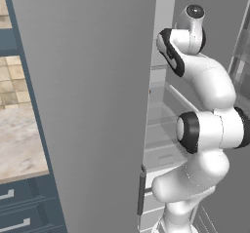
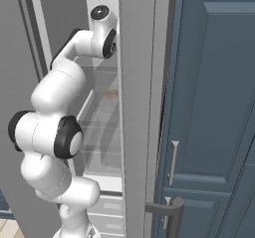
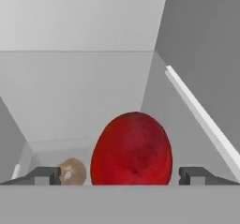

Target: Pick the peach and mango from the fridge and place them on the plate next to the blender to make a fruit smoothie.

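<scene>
Inside the fridge [image 2: 99, 132], the hand [image 3: 120, 175] sits wide open around the mango [image 3: 131, 149], so closing off-centre could squirt it into the peach [image 3: 73, 171].

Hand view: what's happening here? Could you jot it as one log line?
stage: reaching into fridge | gripper: open, tips either side of red mango | peach: behind, left | nothing grasped yet

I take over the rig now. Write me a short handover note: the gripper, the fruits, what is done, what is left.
Gripper: open inside the fridge, fingers on either side of the red mango, not closed yet.
Peach: small and pale, behind the mango to its left in the hand view.
Done: fridge door open, arm reached in.
Left: grasp the mango, carry both fruits to the plate by the blender.
</scene>
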